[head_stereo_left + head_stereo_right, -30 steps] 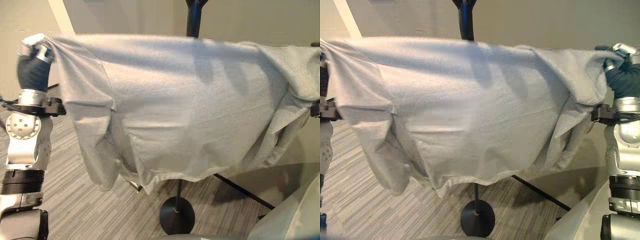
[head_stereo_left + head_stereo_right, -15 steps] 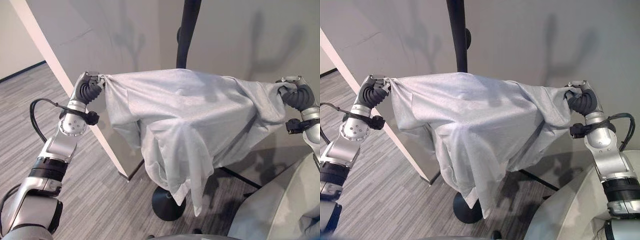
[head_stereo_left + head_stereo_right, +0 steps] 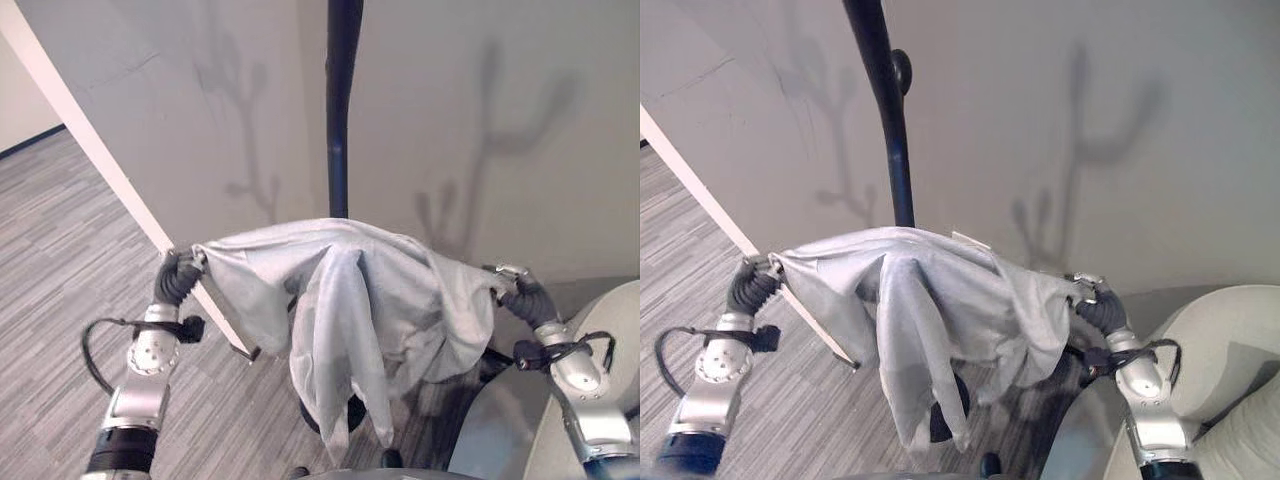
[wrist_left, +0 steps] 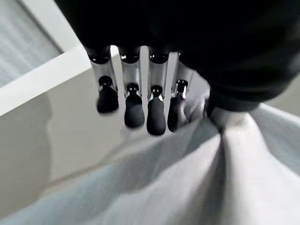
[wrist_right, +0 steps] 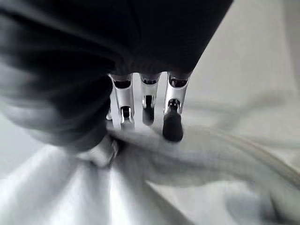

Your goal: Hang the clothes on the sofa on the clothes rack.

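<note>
A light grey shirt [image 3: 340, 310] hangs in loose folds between my two hands, in front of the black pole of the clothes rack [image 3: 340, 110]. My left hand [image 3: 180, 275] is shut on its left end, and the left wrist view shows cloth [image 4: 187, 178] gathered beneath the curled fingers [image 4: 136, 108]. My right hand [image 3: 520, 295] is opening on the right end, with the cloth [image 5: 164, 187] bunched under its fingers [image 5: 147, 110]. The shirt's middle peaks against the pole, and I cannot tell whether it rests on a hook. A round knob [image 3: 902, 70] sticks out higher up the pole.
A pale grey sofa [image 3: 600, 330] curves in at the lower right, close to my right arm. A beige wall stands behind the rack, with a white corner edge [image 3: 90, 150] running down on the left. Grey striped carpet [image 3: 60, 230] covers the floor.
The shirt was stretched wide and close to the camera; now it sags bunched, lower and farther off, with my hands nearer together. The view itself has also shifted.
</note>
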Motion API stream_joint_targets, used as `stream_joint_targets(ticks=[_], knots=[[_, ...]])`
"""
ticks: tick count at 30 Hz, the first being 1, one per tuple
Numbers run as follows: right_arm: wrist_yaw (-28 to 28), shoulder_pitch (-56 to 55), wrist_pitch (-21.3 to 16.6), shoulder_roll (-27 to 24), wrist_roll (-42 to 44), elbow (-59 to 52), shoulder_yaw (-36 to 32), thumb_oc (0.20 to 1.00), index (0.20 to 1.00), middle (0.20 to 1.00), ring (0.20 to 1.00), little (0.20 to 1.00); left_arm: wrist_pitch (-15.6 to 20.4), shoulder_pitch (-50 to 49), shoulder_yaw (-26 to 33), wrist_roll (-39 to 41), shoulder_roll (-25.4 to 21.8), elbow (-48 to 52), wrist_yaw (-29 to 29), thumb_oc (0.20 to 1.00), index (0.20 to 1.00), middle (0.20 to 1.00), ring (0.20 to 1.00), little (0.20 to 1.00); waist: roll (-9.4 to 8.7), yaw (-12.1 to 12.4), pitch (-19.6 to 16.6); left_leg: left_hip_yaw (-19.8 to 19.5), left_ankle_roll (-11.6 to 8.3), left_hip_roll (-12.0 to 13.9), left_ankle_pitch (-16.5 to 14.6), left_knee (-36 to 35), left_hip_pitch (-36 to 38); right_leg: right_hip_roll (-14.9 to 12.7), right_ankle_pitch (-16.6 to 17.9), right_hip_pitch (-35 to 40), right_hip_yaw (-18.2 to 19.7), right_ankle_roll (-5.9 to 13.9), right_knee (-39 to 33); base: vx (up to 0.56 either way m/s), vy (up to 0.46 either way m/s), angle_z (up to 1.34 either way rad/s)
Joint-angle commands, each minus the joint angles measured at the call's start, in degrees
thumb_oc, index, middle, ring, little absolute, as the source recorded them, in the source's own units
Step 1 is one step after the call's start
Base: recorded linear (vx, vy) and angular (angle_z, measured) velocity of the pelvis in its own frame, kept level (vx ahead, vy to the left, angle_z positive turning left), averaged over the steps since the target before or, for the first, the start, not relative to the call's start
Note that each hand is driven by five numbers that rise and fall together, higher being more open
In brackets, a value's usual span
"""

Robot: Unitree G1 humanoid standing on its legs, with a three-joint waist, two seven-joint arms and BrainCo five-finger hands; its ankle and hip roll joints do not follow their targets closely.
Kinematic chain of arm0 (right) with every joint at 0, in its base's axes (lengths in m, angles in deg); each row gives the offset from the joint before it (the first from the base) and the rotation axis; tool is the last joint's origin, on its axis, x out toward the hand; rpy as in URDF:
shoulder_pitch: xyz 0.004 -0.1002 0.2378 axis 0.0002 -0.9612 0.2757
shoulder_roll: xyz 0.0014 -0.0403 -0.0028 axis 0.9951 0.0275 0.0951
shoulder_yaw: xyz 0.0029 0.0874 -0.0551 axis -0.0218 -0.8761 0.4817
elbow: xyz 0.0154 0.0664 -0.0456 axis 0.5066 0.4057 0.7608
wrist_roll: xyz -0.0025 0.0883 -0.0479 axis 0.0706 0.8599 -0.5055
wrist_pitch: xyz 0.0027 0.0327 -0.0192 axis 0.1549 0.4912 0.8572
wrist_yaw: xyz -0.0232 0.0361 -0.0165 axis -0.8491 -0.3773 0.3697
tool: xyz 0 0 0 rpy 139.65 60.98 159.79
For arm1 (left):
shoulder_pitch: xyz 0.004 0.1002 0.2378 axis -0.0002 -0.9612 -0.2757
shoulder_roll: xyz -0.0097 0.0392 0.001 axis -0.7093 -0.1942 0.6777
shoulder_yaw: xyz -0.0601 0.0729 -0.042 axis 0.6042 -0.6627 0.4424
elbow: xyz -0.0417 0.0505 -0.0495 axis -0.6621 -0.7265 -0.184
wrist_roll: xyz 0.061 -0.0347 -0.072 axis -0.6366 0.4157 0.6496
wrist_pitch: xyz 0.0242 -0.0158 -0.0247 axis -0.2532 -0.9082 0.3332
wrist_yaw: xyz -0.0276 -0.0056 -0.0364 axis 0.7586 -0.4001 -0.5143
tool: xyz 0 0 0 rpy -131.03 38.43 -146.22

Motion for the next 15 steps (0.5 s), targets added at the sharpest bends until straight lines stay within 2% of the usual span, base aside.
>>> stream_joint_targets(ticks=[1,8,15], knots=[[1.69,2.88,-3.66,-2.47,1.89,-0.11,-1.98,1.0,1.0,1.0,1.0,1.0,2.12,3.59,0.27,0.32,-3.92,-3.42,0.18,1.0,1.0,1.0,1.0,1.0,-1.0,0.32,-3.87,0.61,-2.83,2.19,-3.17,0.21,-0.52,-5.26,-2.8,3.12,-2.9,5.56,0.53,0.0,0.0,0.0],[4.36,5.1,-4.32,-2.93,2.21,-1.76,-5.26,1.0,1.0,1.0,1.0,1.0,2.62,4.68,0.37,1.42,-4.14,-1.82,0.68,1.0,1.0,1.0,1.0,1.0,-0.99,0.55,-4.04,0.74,-2.59,1.96,-3.43,0.21,-0.38,-5.56,-2.77,3.25,-3.02,5.7,0.53,0.0,0.0,0.0],[8.23,7.23,-5.82,-5.13,1.85,-5.87,-12.05,1.0,1.0,1.0,1.0,1.0,3.41,4.79,2.12,1.39,-6.2,1.67,1.14,1.0,1.0,1.0,1.0,1.0,-1.2,0.68,-4.19,0.81,-2.39,1.73,-3.82,0.21,-0.19,-5.76,-2.65,3.29,-3.06,6.01,0.53,0.0,0.002,0.0]])
